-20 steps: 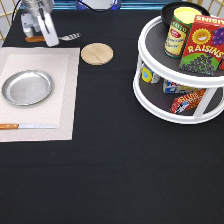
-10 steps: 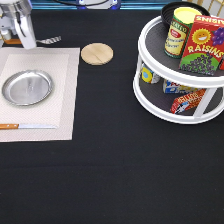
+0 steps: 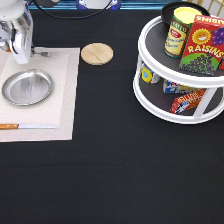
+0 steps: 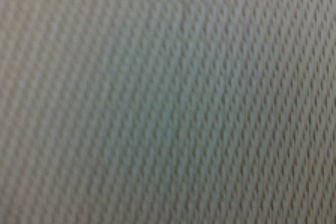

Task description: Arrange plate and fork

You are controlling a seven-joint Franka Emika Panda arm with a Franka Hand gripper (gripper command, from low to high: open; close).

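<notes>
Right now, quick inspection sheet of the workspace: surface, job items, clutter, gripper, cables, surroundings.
Surface: black table; beige placemat at the exterior view's left.
Job's things: plate on the placemat; fork, only its tines showing beside the gripper, at the placemat's top edge.
Clutter: knife below the plate; wooden disc; two-tier rack with a can and raisins box.
Gripper: gripper low, at the fork's handle end; whether it holds it cannot be told.
Cables: a dark cable arcing across the exterior view's top.
Surroundings: a white and blue object behind the table, at the exterior view's top edge.

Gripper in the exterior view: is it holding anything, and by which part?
Cannot be told. The gripper is down at the fork on the placemat, hiding its handle.
</notes>
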